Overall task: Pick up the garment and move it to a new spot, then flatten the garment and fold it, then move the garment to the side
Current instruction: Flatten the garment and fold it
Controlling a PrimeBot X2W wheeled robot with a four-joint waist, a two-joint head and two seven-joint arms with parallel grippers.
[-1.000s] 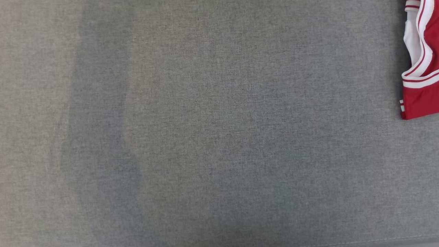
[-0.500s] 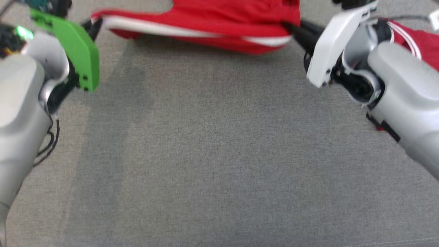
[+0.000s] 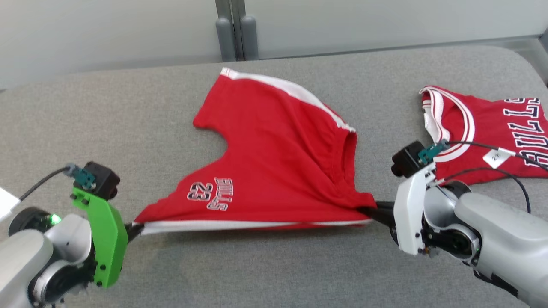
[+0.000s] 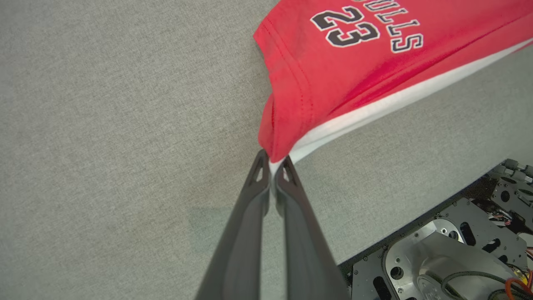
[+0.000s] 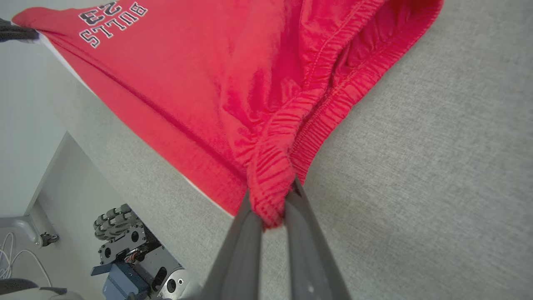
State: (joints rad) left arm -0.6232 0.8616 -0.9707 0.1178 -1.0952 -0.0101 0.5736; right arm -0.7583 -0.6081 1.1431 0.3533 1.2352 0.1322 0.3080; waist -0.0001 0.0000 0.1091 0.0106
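The garment (image 3: 274, 149) is a pair of red shorts with white side stripes and "BULLS 23" print, stretched across the middle of the grey table. My left gripper (image 3: 135, 229) is shut on the hem corner at the white stripe, seen close up in the left wrist view as garment (image 4: 354, 62) pinched by the left gripper (image 4: 272, 162). My right gripper (image 3: 368, 211) is shut on the gathered elastic waistband; the right wrist view shows the garment (image 5: 208, 83) bunched between the right gripper (image 5: 272, 208) fingers. The near edge hangs taut between both grippers, while the far part lies on the cloth.
A red Bulls jersey (image 3: 483, 128) lies at the table's far right, just beyond my right wrist. The grey cloth table (image 3: 128, 119) ends at a pale wall with a grey post (image 3: 235, 30). My base (image 4: 437, 258) shows below the near edge.
The head camera has swung, so the whole picture shifted from bare table to both arms and the shorts. Both grippers stay shut on the garment.
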